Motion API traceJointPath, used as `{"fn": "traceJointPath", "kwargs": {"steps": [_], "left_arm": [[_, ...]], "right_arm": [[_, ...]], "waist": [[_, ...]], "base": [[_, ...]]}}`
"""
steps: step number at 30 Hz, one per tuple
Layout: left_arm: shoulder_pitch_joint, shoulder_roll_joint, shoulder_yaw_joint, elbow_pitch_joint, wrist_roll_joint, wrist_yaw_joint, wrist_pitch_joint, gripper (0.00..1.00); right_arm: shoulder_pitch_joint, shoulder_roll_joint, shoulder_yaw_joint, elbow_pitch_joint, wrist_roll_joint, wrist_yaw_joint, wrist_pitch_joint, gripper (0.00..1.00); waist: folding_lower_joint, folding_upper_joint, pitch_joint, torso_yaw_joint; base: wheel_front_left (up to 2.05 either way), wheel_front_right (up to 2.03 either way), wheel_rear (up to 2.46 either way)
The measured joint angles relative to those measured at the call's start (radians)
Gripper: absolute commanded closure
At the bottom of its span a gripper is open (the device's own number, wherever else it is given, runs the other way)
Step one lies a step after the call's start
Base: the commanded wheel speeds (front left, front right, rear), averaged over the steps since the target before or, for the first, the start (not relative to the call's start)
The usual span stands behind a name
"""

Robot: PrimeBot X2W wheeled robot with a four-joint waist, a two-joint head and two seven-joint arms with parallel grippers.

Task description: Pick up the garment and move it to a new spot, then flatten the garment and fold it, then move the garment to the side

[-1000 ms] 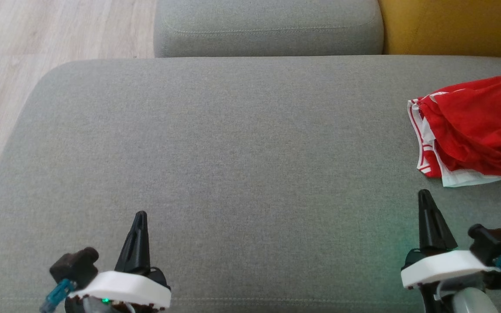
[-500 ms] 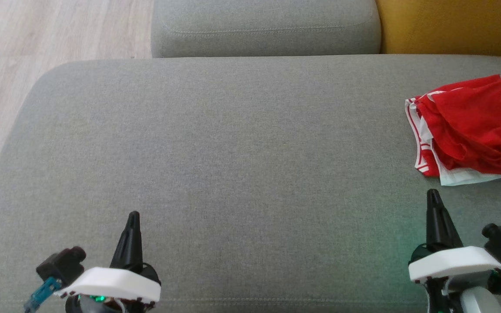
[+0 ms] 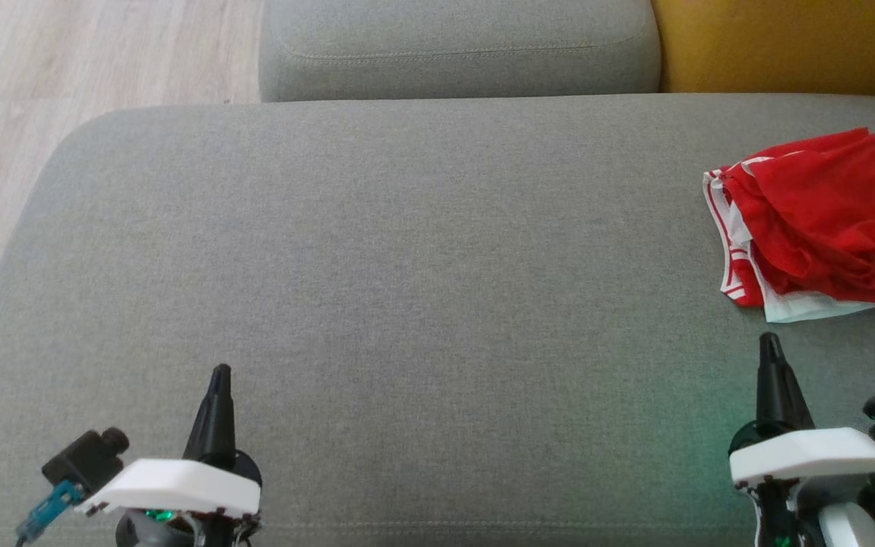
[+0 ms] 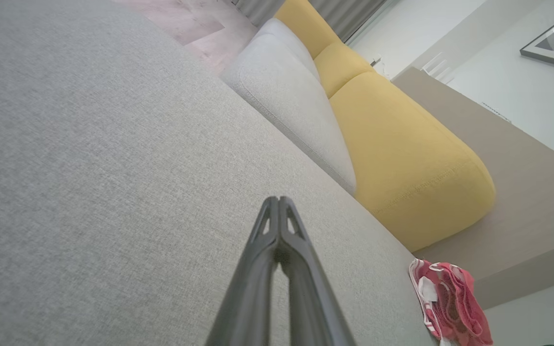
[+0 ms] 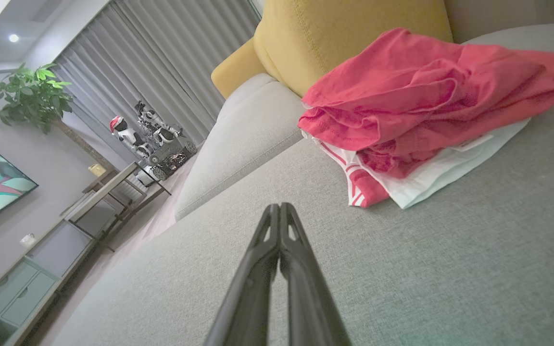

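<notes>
The garment (image 3: pixel 817 228) is a crumpled red piece with white striped trim, lying on the grey cushion (image 3: pixel 407 266) at the far right. It also shows in the right wrist view as the garment (image 5: pixel 431 105) and small in the left wrist view as the garment (image 4: pixel 450 302). My right gripper (image 3: pixel 769 340) is shut and holds nothing, hovering just short of the garment's near white edge. At the lower left, far from the cloth, my left gripper (image 3: pixel 220 372) is shut and holds nothing. Both pairs of fingertips meet in the wrist views: left gripper (image 4: pixel 279 199), right gripper (image 5: pixel 279 205).
A grey back cushion (image 3: pixel 453 45) and a yellow cushion (image 3: pixel 779 42) line the far side. Wooden floor (image 3: pixel 65 68) lies beyond the cushion's left edge. The wide grey surface stretches between the two grippers.
The head view has shifted slightly. Both grippers have drawn outward in the picture, the left further left and the right further right. The garment lies as before.
</notes>
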State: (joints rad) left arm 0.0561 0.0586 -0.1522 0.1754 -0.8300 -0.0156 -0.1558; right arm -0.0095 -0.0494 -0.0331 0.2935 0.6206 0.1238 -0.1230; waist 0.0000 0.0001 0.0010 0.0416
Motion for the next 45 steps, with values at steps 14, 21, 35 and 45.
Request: {"fn": "traceJointPath", "kwargs": {"steps": [14, 21, 35, 45], "left_arm": [[-0.02, 0.001, 0.029, 0.017, -0.138, -0.019, 0.039, 1.0], [-0.021, 0.002, 0.041, 0.024, -0.206, -0.029, 0.058, 1.0], [-0.042, 0.002, 0.071, 0.041, -0.332, -0.043, 0.094, 1.0], [-0.053, 0.003, 0.098, 0.053, -0.431, -0.055, 0.121, 1.0]], "right_arm": [[-0.002, 0.001, -0.015, -0.001, 0.166, 0.0, 0.04, 1.0], [-0.004, 0.001, -0.024, -0.001, 0.248, 0.0, 0.059, 1.0], [-0.021, 0.002, -0.041, -0.005, 0.402, 0.0, 0.094, 1.0], [-0.021, 0.002, -0.052, -0.005, 0.52, 0.0, 0.123, 1.0]], "waist": [[0.0, 0.0, 0.0, -0.007], [0.0, 0.0, 0.001, -0.011], [0.0, 0.0, 0.001, -0.017], [0.0, 0.0, 0.001, -0.022]], "base": [[0.0, 0.0, 0.0], [0.0, 0.0, 0.0], [0.0, 0.0, 0.0], [0.0, 0.0, 0.0]]}}
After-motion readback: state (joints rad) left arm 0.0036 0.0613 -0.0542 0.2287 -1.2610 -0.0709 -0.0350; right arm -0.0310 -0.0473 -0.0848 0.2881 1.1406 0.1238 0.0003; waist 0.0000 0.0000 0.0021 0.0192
